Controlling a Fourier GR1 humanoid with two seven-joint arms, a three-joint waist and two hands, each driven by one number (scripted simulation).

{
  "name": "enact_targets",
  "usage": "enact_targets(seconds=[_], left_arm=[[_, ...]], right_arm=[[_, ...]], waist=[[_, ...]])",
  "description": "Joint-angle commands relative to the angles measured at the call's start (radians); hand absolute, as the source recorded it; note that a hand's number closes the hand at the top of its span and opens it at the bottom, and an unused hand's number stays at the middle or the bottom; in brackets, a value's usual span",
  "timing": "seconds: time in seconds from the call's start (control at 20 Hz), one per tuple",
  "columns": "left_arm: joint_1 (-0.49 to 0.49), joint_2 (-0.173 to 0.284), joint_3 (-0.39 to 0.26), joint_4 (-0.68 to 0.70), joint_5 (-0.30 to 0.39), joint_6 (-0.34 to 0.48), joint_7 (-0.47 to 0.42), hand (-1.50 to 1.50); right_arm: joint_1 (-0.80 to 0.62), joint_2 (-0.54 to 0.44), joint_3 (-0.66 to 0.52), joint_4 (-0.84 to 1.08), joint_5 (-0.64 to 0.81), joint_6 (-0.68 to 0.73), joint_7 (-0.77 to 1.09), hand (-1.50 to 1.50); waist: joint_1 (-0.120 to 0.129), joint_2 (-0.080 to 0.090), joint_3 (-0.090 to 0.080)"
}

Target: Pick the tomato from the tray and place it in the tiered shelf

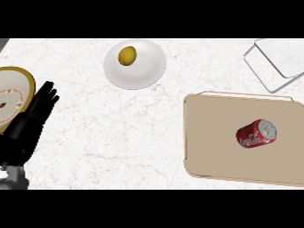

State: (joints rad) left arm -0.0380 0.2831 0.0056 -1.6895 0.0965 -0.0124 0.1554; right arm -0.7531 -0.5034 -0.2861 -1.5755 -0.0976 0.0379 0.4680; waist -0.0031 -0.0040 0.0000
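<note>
A: How is the left hand (32,118) being held?

B: It is being kept released, fingers straight and pointing up, resting by the counter's (115,133) left edge, just beside a gold-rimmed plate (9,84). Nothing is being grasped. The right hand is not being shown at all.

A: And where is the tomato being kept?

B: No tomato is being seen. A red can (256,133) is standing upright on the tray (213,124), near the tray's middle, near the counter's right edge. The tiered shelf (282,60) is being shown at the counter's far right corner, just beyond the tray's far edge.

A: How is the pick best being approached?

B: Judging from the layout, the right hand is being favoured, since the can is well apart from the left. The can is standing on its base, so it is best being closed on across its round sides and lifted clear of the tray's raised rim.

A: Is open room being left?

B: Yes: bare counter is lying between hand and tray. A white plate (147,67) carrying a yellow item (128,54) is sitting near the far edge, well apart from the path.
</note>
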Motion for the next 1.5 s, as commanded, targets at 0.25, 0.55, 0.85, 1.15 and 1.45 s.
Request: enact_targets(seconds=[0.25,0.55,0.85,1.15,1.45], left_arm=[[0.003,-0.007,-0.008,-0.026,-0.002,-0.008,-0.006,0.0],[-0.078,-0.028,-0.022,0.007,-0.026,0.018,0.041,0.0],[0.001,-0.053,-0.052,0.01,-0.066,0.009,-0.027,0.0],[-0.055,-0.008,0.025,0.011,0.002,-0.036,0.027,0.0],[-0.08,-0.048,-0.027,0.002,-0.052,0.002,0.049,0.0]], right_arm=[[0.019,-0.374,0.18,-0.001,0.45,0.108,-0.135,1.5],[-0.048,-0.378,0.259,0.241,0.658,-0.024,-0.356,1.5],[-0.22,-0.296,0.269,0.484,0.727,-0.147,-0.544,1.5],[-0.335,-0.251,0.214,0.71,0.632,-0.065,-0.725,1.5],[-0.339,-0.287,0.341,0.811,0.748,0.045,-0.862,1.5]], waist=[[0.012,0.019,-0.006],[0.037,0.018,0.0],[0.037,0.012,0.0],[0.032,0.01,0.0],[0.031,0.014,0.0]])
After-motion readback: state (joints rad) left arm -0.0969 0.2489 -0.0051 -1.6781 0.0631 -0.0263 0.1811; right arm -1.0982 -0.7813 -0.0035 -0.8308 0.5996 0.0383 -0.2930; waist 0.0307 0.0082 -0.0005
